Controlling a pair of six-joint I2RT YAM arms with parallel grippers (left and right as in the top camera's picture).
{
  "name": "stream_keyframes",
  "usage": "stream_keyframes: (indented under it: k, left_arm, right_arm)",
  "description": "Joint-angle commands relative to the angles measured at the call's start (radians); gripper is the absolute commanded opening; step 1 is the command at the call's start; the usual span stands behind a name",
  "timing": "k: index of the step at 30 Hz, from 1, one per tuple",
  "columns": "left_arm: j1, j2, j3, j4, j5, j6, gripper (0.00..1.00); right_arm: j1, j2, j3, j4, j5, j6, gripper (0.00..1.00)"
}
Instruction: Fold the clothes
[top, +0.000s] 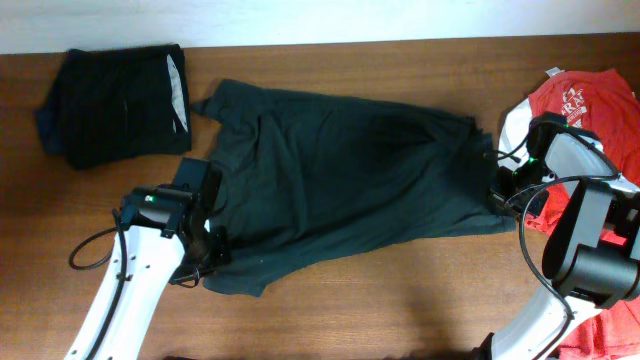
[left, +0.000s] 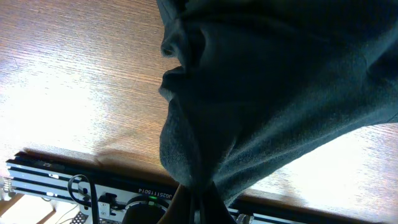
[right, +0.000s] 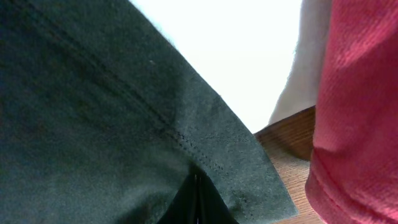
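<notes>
The garment lies spread with its long axis left to right, held at both ends: left gripper pinching its near-left corner, right gripper pinching its right hem, each nearest its own end.

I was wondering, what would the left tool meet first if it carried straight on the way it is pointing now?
The dark garment it is pinching: its folds fill the view right ahead of the left tool. What lies behind it is hidden.
</notes>
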Motion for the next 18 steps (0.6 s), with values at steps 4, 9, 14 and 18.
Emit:
stream_keyframes:
  k: [4, 9, 14, 18]
  left_arm:
    - [0.002, -0.011, 0.012, 0.002, -0.011, -0.013, 0.00]
    - [0.002, -0.011, 0.012, 0.002, -0.011, -0.013, 0.01]
    - [0.002, -0.011, 0.012, 0.003, -0.011, -0.013, 0.00]
    - [0.002, -0.011, 0.012, 0.003, -0.011, -0.013, 0.01]
  right_arm:
    - [0.005, 0.005, -0.010, -0.008, -0.005, 0.006, 0.31]
    - [0.005, 0.005, -0.026, 0.012, -0.051, 0.007, 0.40]
    - [0.005, 0.005, -0.107, 0.087, -0.052, 0.007, 0.46]
    - [0.005, 0.005, -0.110, 0.062, -0.078, 0.041, 0.52]
